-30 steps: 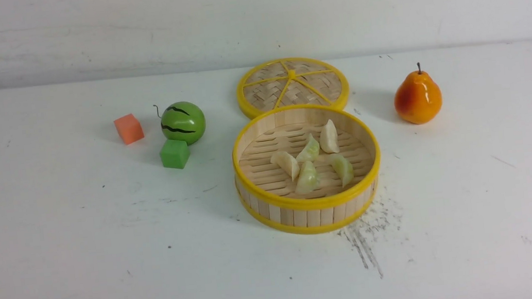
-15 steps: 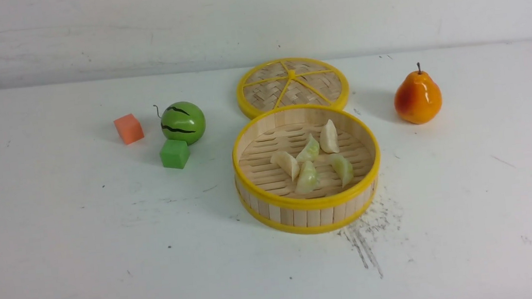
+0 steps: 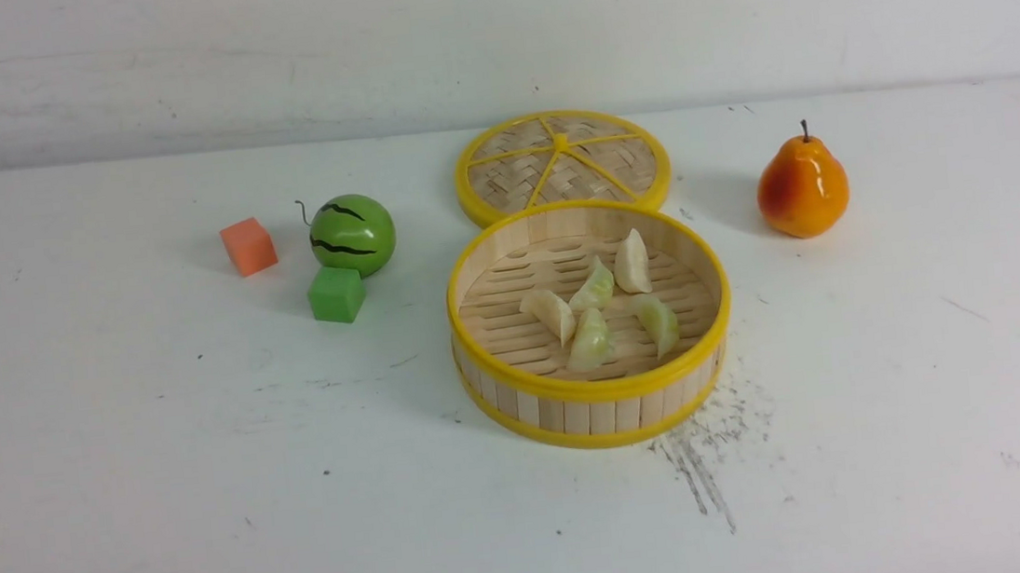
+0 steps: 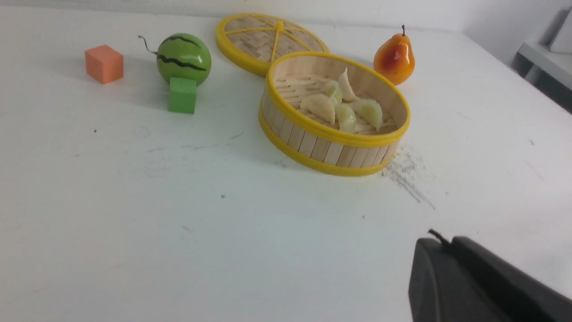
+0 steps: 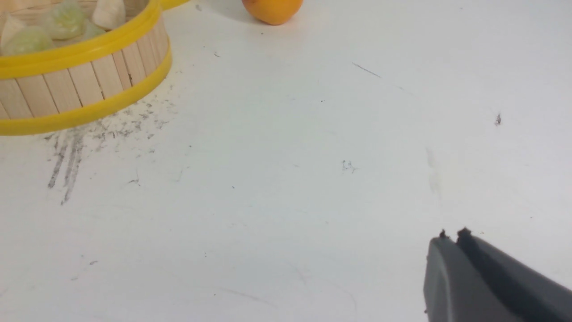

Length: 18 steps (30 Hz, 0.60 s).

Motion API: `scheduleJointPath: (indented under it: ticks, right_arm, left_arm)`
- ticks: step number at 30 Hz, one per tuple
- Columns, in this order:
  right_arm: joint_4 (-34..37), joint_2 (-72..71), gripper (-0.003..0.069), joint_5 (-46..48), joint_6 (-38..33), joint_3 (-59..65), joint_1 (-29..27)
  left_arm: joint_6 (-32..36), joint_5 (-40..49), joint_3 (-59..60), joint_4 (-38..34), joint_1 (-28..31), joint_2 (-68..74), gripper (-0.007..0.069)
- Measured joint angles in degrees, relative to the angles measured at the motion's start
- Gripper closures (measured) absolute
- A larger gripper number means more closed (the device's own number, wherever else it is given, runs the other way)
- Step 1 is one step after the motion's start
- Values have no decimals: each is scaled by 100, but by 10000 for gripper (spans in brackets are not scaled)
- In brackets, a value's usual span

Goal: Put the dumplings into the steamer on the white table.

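Now all five dumplings [image 3: 598,301] sit inside the steamer [image 3: 597,389] mid-counter, so the left gripper [image 4: 440,241] and right gripper [image 5: 452,237] rest closed, holding nothing.

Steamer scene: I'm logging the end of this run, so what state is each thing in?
steamer: upright, uncovered, holding all five dumplings.
dumplings: clustered on the steamer's slatted floor.
lid: off, flat behind the steamer.
pear: upright.
left gripper: shut, empty.
right gripper: shut, empty.
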Motion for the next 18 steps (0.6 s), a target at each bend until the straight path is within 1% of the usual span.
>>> scheduleJointPath:
  ticks: [2, 3, 4, 5, 6, 7, 10, 12, 14, 18]
  right_arm:
    - [0, 0, 635, 0, -5, 0, 0]
    - [0, 0, 634, 0, -5, 0, 0]
    - [0, 0, 630, 0, -5, 0, 0]
    - [0, 0, 628, 0, -5, 0, 0]
    - [0, 0, 626, 0, -5, 0, 0]
    - [0, 0, 625, 0, -5, 0, 0]
    - [0, 0, 619, 0, -5, 0, 0]
    - [0, 0, 617, 0, -5, 0, 0]
    - [0, 0, 615, 0, -5, 0, 0]
    - [0, 0, 609, 0, -5, 0, 0]
  left_arm:
    - [0, -753, 307, -111, 337, 0, 606]
    - [0, -934, 385, -134, 379, 0, 608]
    - [0, -1660, 725, -202, 744, 0, 617]
    - [0, -1922, 860, -225, 892, 0, 623]
    - [0, -2474, 1186, -257, 1241, 0, 632]
    - [0, -2620, 1279, -273, 1391, 0, 636]
    - [0, -3434, 2023, -290, 2124, 0, 638]
    - [0, -3589, 2341, -290, 2437, -7, 638]
    - [0, -3565, 2625, -253, 2641, -122, 638]
    - [69, -3321, 2933, -110, 2800, -456, 638]
